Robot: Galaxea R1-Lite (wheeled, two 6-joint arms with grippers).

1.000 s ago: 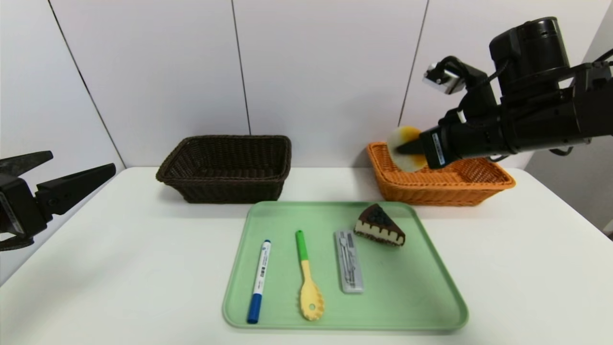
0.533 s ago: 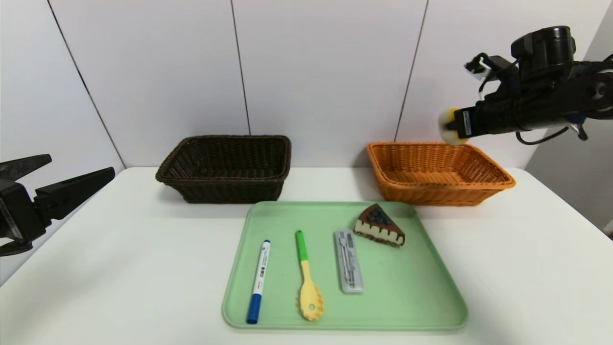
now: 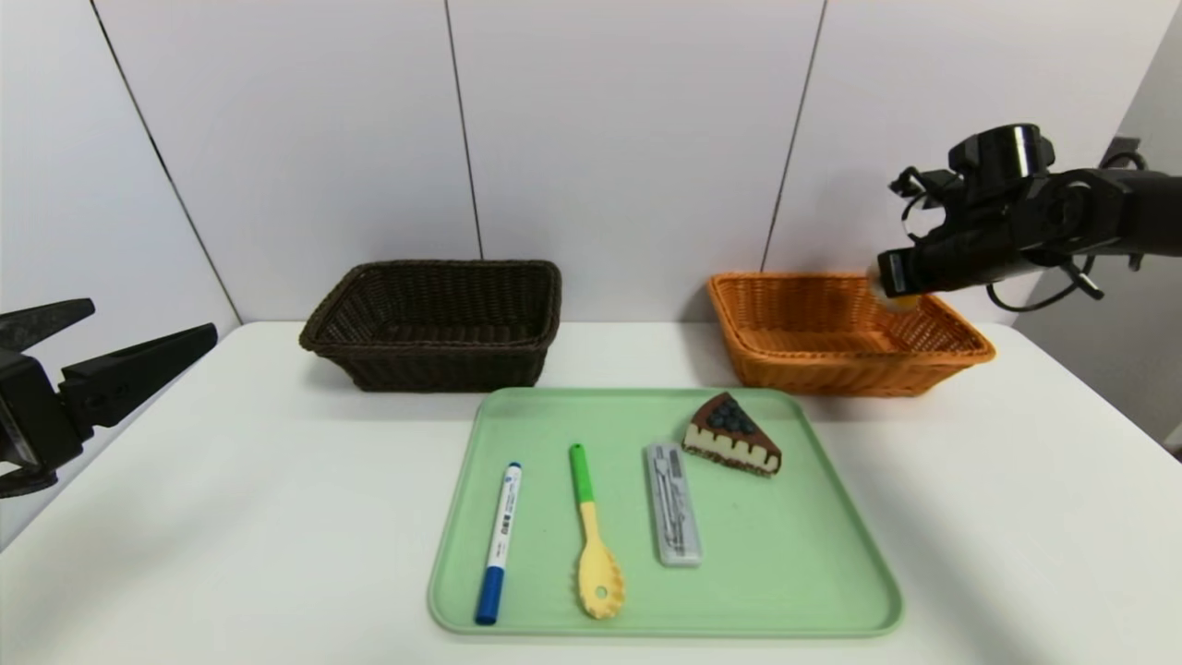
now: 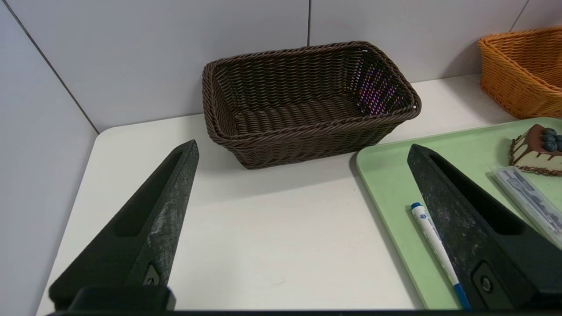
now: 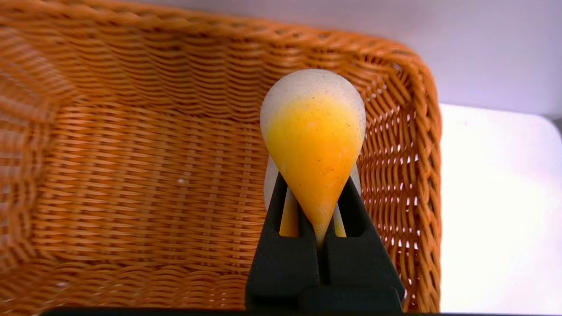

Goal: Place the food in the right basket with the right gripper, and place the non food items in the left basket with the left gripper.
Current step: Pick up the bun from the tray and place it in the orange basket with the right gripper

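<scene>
My right gripper (image 3: pixel 885 282) (image 5: pixel 314 182) is shut on the cream bun with the orange-yellow top (image 5: pixel 313 136) (image 3: pixel 898 299), squeezing it, and holds it over the far right end of the orange basket (image 3: pixel 845 356) (image 5: pixel 131 175). On the green tray (image 3: pixel 803 573) lie the cake wedge (image 3: pixel 731 433), the grey case (image 3: pixel 673 503), the yellow spoon with green handle (image 3: pixel 596 540) and the blue-capped marker (image 3: pixel 499 540) (image 4: pixel 432 239). The dark brown basket (image 3: pixel 434 323) (image 4: pixel 307 101) stands empty. At the table's left edge my left gripper (image 3: pixel 138 337) (image 4: pixel 303 151) is open.
The white table (image 3: pixel 231 517) meets a white panelled wall just behind both baskets. The tray sits in front of the gap between the baskets, close to the orange one.
My right gripper has carried the bun from the orange basket's left end, up and across to the right, then down over its far right end. The left arm barely shifted.
</scene>
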